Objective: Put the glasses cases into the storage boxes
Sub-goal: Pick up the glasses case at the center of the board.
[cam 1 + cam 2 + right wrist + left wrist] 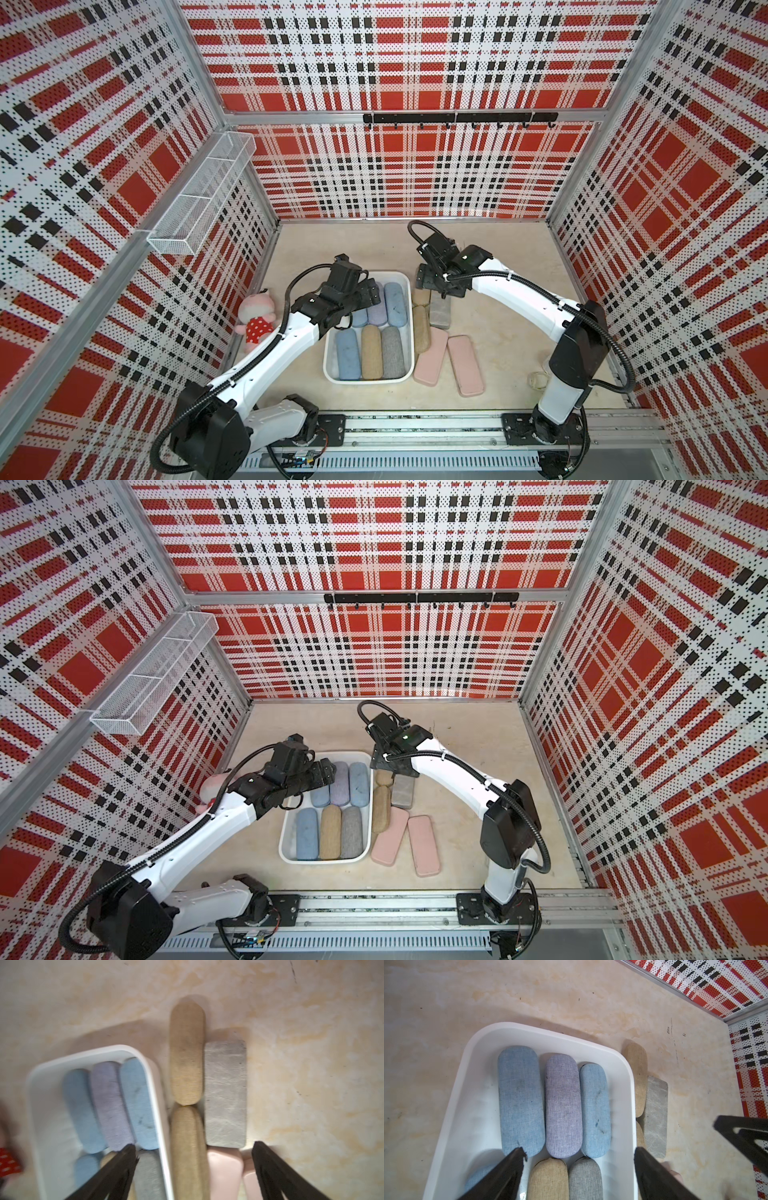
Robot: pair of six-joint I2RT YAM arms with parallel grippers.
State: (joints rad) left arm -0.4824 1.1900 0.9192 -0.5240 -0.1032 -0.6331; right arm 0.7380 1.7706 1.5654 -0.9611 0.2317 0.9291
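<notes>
packed in two rows of three, likely to save room, in the shallow white plastic tub [367, 380]: six rounded fabric glasses cases [371, 351]. waiting near its rim on the beige counter [353, 245]: two tan fabric cases [422, 334], boxy grey case [440, 311], two flat pink cases [465, 371]. overhead, left gripper [579, 1150] and right gripper [193, 1145], both splayed, empty.

Glasses cases [563, 1105] look matt woven cloth, the tub [477, 1084] smooth plastic.
</notes>
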